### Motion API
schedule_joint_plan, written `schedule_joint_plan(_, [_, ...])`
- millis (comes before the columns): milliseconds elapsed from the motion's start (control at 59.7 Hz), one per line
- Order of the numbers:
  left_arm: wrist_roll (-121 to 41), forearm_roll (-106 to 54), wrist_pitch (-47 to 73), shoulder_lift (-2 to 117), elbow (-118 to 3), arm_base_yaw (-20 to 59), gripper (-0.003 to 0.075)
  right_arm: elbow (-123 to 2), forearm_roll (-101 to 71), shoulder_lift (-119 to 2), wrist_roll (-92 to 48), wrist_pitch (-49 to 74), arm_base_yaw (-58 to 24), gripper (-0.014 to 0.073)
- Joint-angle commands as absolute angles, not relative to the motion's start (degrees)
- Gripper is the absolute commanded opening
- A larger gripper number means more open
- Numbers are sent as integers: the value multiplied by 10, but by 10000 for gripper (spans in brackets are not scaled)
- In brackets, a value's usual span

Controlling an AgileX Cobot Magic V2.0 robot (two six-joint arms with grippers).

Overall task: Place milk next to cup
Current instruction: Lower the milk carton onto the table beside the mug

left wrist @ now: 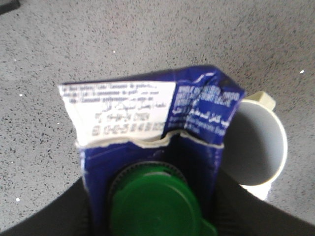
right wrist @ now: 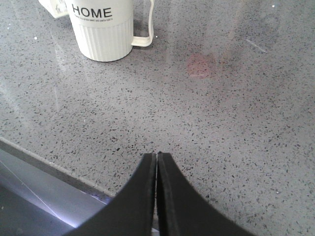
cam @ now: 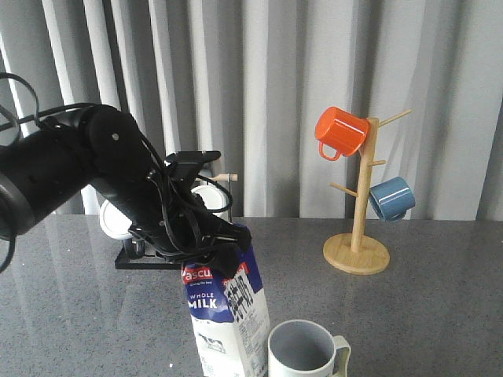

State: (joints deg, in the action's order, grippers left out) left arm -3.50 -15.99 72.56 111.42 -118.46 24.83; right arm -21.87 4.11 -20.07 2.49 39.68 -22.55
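Observation:
The milk (cam: pixel 224 314) is a dark blue and white carton, upright at the table's near edge. My left gripper (cam: pixel 222 253) is shut on its top from above. In the left wrist view the milk (left wrist: pixel 147 128) fills the middle with its green cap (left wrist: pixel 156 201) between my black fingers (left wrist: pixel 59 211). The cup (cam: pixel 305 352), white with a grey inside, stands just right of the carton, close beside it; I cannot tell if they touch. The cup (left wrist: pixel 258 147) shows past the carton's edge. In the right wrist view the cup (right wrist: pixel 102 27) reads "HOME"; my right gripper (right wrist: pixel 157 156) is shut and empty, well apart from it.
A wooden mug tree (cam: pixel 358 228) at the back right holds an orange mug (cam: pixel 339 131) and a blue mug (cam: pixel 391 198). A black rack (cam: pixel 145 258) with white mugs (cam: pixel 211 196) stands behind my left arm. The table's edge (right wrist: pixel 44 164) runs close to my right gripper.

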Motion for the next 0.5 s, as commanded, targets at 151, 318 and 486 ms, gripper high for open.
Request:
schedule_joint_plan(151, [-16,-139,715,1088,-1198,258,-8,-232,44,-206,24,358,-226,-6])
schedule_joint_plan(318, [-17,-138,715,1088,-1198,258,-8,-232,44,-206,24,358,-226,-6])
schedule_joint_plan(486, [-17,-138,715,1090,-1198,258,-8,-232,44,-206,24,358,-226,-6])
